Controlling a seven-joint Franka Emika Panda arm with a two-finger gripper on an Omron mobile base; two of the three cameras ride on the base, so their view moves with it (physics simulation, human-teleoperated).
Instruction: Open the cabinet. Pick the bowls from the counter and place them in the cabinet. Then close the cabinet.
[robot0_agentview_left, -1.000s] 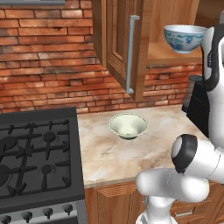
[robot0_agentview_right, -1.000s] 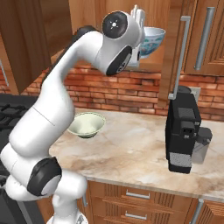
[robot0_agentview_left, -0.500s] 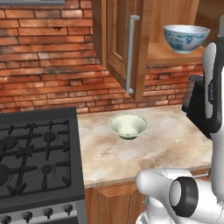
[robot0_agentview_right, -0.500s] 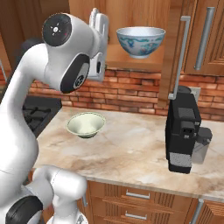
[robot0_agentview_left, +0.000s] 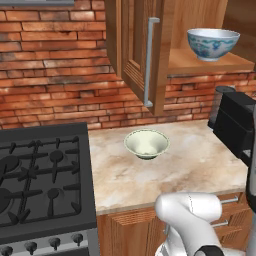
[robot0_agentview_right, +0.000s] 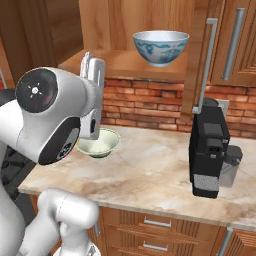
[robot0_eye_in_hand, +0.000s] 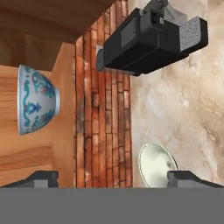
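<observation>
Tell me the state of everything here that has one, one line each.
cabinet: door open
blue bowl: upright on the cabinet shelf
green bowl: upright on the counter, empty
gripper: jaws open, holding nothing
coffee machine: upright on the counter

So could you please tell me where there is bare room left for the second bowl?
The cabinet shelf is bare left of the blue bowl, toward the open door. On the counter, the slab between the cream bowl and the coffee machine is free.
</observation>
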